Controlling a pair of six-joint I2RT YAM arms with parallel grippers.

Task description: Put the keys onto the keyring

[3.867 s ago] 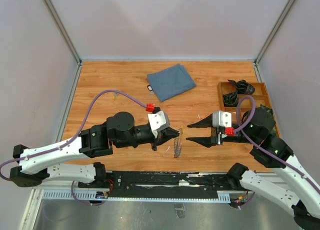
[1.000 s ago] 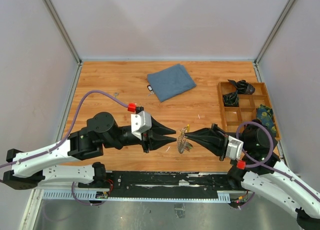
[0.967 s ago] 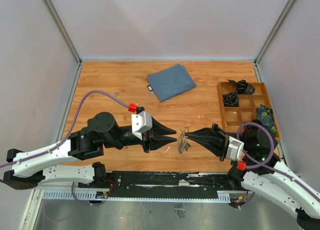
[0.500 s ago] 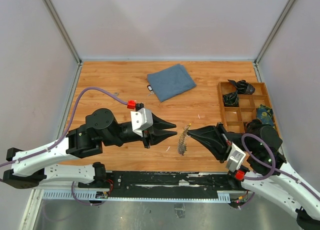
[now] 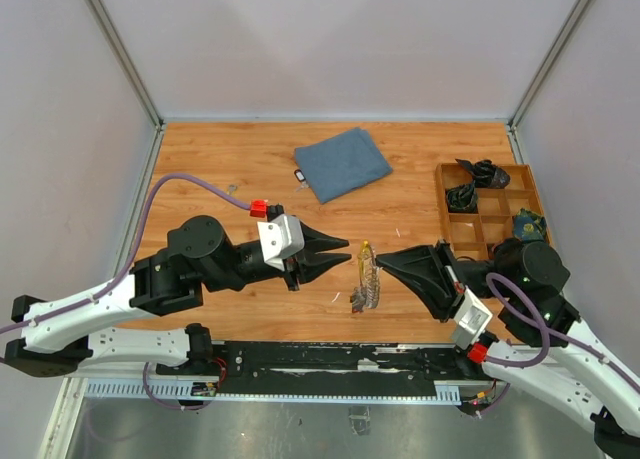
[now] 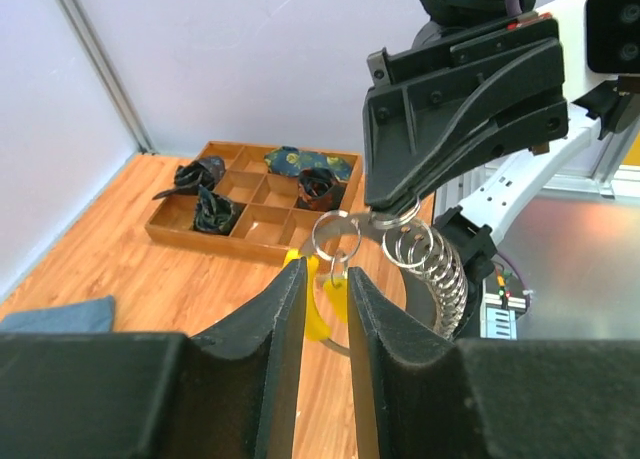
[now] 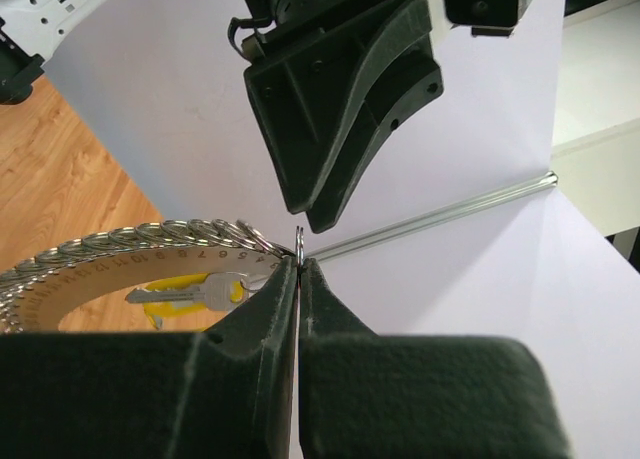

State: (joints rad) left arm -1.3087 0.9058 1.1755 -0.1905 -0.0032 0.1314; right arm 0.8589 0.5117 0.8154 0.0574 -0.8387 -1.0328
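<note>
The keyring (image 5: 367, 279) is a grey loop strung with several small split rings, hanging above the table with its lower end well clear of the wood. My right gripper (image 5: 380, 260) is shut on it, pinching a thin ring at the top (image 7: 300, 241). A key with a yellow head (image 7: 185, 291) hangs inside the keyring (image 7: 130, 241). My left gripper (image 5: 347, 247) faces it from the left, jaws narrowly open with nothing between them. In the left wrist view the yellow key (image 6: 318, 304) shows beyond the left gripper (image 6: 325, 271), under the right gripper (image 6: 386, 211). No other keys can be made out.
A folded blue cloth (image 5: 342, 162) lies at the back centre with a small dark item (image 5: 299, 176) by its left corner. A wooden compartment tray (image 5: 444, 211) with dark bundles stands at the right. Grey walls close in the table on three sides.
The right gripper, earlier open over the table, has shut on the keyring and lifted it. Over the last second its wrist swung back right; the left gripper edged away slightly.
</note>
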